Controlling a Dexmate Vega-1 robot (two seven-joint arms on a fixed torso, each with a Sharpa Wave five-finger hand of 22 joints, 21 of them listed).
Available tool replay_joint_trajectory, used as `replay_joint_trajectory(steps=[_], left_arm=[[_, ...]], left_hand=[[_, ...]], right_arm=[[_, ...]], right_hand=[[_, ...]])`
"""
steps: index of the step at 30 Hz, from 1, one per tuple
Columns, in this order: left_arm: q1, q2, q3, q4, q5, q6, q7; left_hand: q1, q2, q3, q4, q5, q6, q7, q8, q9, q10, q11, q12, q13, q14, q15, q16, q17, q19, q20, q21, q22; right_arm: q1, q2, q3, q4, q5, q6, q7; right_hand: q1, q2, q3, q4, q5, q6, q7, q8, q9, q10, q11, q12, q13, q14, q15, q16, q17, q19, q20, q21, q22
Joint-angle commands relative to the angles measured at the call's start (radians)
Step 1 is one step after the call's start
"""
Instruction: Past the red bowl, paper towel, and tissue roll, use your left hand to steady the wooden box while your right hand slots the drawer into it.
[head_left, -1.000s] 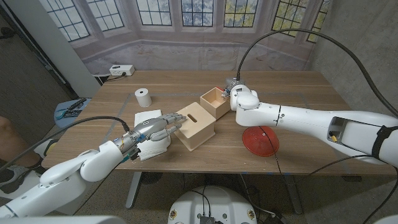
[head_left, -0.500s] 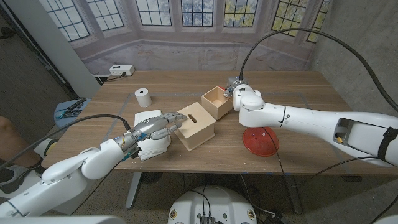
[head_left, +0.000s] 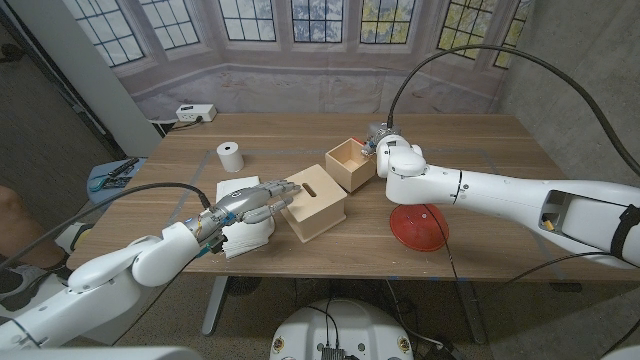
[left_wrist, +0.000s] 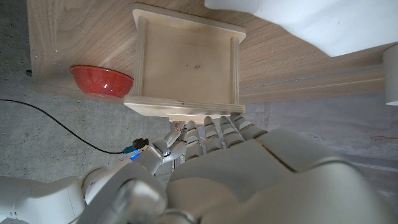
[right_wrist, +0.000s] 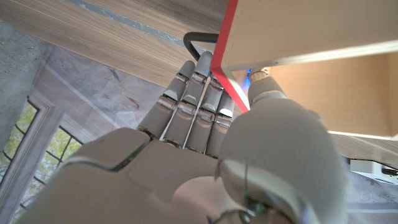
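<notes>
While the left robot hand (head_left: 252, 203) sits with its fingers stretched out against the left side of the wooden box (head_left: 316, 201), the right robot hand (head_left: 378, 141) is up at the drawer (head_left: 348, 163), gripping its far right end. From the right wrist view you can see the fingers (right_wrist: 186, 106) wrapped around the drawer's wall with the thumb on the inner side, so it's pinching that wall. The drawer is tilted a bit, and its near corner sits just beside the box's back right corner, not inside it yet.

The box is about mid-desk (head_left: 480, 140), slot on top, open side facing the left robot hand. In the left wrist view you're looking straight into the box's hollow, with the fingertips (left_wrist: 211, 127) touching its edge.

Other stuff: the red bowl (head_left: 418, 225) is on the near right, under the right arm. The paper towel (head_left: 240, 232) is under the left robot hand. The tissue roll (head_left: 230, 156) stands upright further back on the left, well apart from the box.
</notes>
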Motion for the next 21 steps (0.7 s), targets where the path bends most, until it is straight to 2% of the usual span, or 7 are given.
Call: replay_joint_trajectory(steps=[1, 10, 21], left_arm=[[0.021, 0.002, -0.037, -0.033, 0.000, 0.015, 0.005], [0.044, -0.010, -0.077, -0.055, 0.007, 0.019, 0.003], [0.018, -0.023, -0.071, -0.050, 0.018, -0.005, -0.002]], left_hand=[[-0.004, -0.004, 0.009, 0.001, 0.001, 0.006, -0.002, -0.002, 0.003, 0.005, 0.002, -0.004, 0.005, 0.009, 0.000, -0.002, 0.000, 0.015, 0.005, 0.005, 0.001], [-0.004, -0.006, 0.012, 0.001, 0.000, 0.007, -0.002, -0.002, 0.003, 0.004, 0.002, -0.005, 0.005, 0.009, -0.001, -0.003, 0.000, 0.016, 0.006, 0.005, 0.001], [-0.003, -0.007, 0.014, -0.001, 0.000, 0.008, -0.004, -0.002, 0.003, 0.004, 0.001, -0.005, 0.005, 0.008, -0.002, -0.003, 0.000, 0.018, 0.005, 0.005, 0.001]], right_arm=[[-0.002, 0.000, 0.009, -0.008, 0.004, -0.022, 0.003], [-0.019, -0.014, 0.015, -0.048, -0.002, -0.068, -0.005], [-0.041, -0.037, 0.020, -0.095, -0.012, -0.101, -0.020]], right_hand=[[0.032, 0.019, -0.003, 0.004, 0.008, 0.075, -0.061, 0.002, 0.005, 0.021, -0.015, 0.006, 0.004, 0.009, -0.107, 0.003, 0.004, 0.008, -0.029, 0.002, 0.005], [0.036, 0.019, -0.005, 0.005, 0.007, 0.077, -0.059, 0.000, 0.005, 0.023, -0.013, 0.006, 0.004, 0.010, -0.108, 0.001, 0.003, 0.009, -0.028, 0.002, 0.005], [0.039, 0.019, -0.007, 0.005, 0.007, 0.079, -0.059, -0.002, 0.005, 0.023, -0.013, 0.005, 0.004, 0.012, -0.108, 0.001, 0.004, 0.011, -0.026, 0.002, 0.005]])
